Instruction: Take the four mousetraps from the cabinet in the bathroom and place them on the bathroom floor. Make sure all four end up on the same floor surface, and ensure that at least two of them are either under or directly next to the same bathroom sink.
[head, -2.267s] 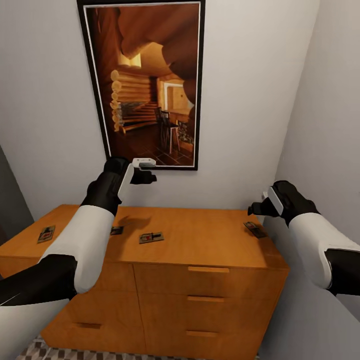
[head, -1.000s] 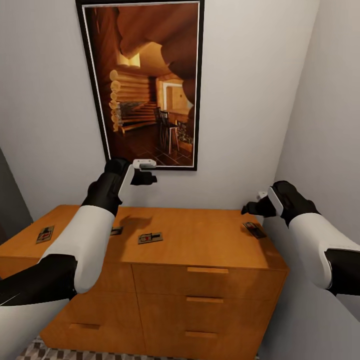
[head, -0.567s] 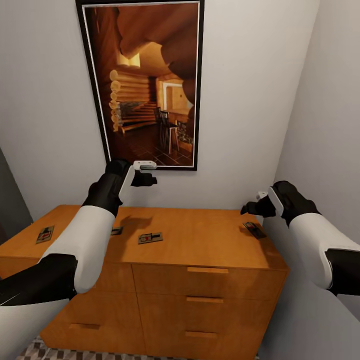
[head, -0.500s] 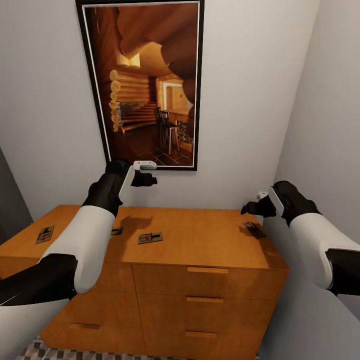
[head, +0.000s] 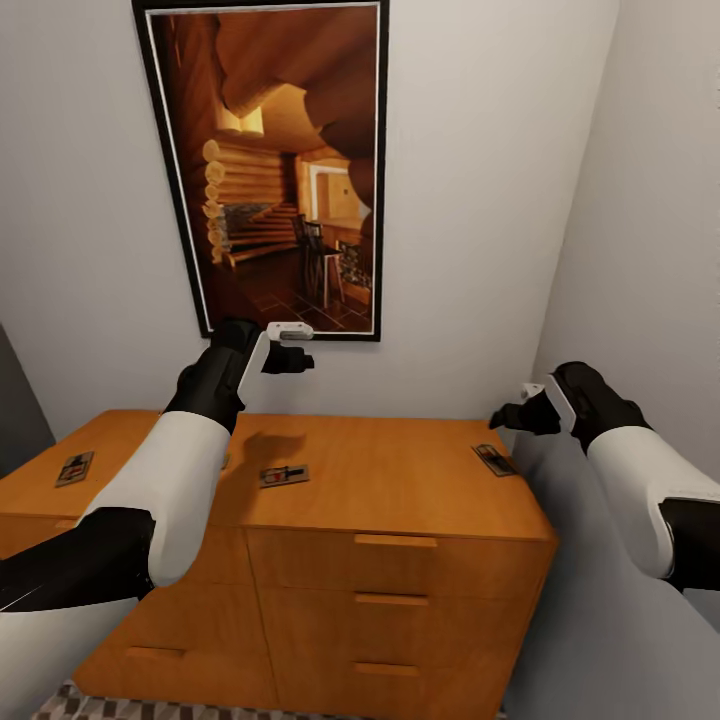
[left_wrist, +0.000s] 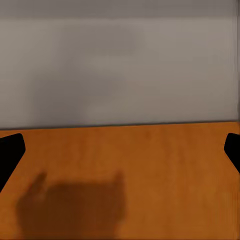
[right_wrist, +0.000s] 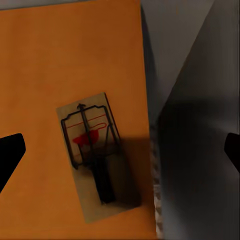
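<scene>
Both claws stand spread wide and empty above the orange-brown cabinet (head: 400, 490), touching nothing. In the right wrist view the right gripper (right_wrist: 120, 150) shows its two dark fingertips (right_wrist: 11, 150) far apart at the frame's edges, and a mousetrap (right_wrist: 95, 155) lies flat between them on the cabinet top, close to its end edge beside the grey side wall (head: 650, 200). From the head view that gripper (head: 515, 415) hangs just above and beyond this mousetrap (head: 494, 459), the forearm reaching in from the right and bent at the elbow. The left gripper (head: 290, 352) is raised higher, in front of the lower edge of the framed cabin picture (head: 280, 165), its arm angled up from the elbow; its wrist camera sees bare cabinet wood, the rear wall and the claw's own shadow. Another mousetrap (head: 283, 475) lies near the middle of the top, and a third mousetrap (head: 75, 467) toward the left end. A strip of patterned bathroom floor (head: 90, 700) shows below the drawers.
</scene>
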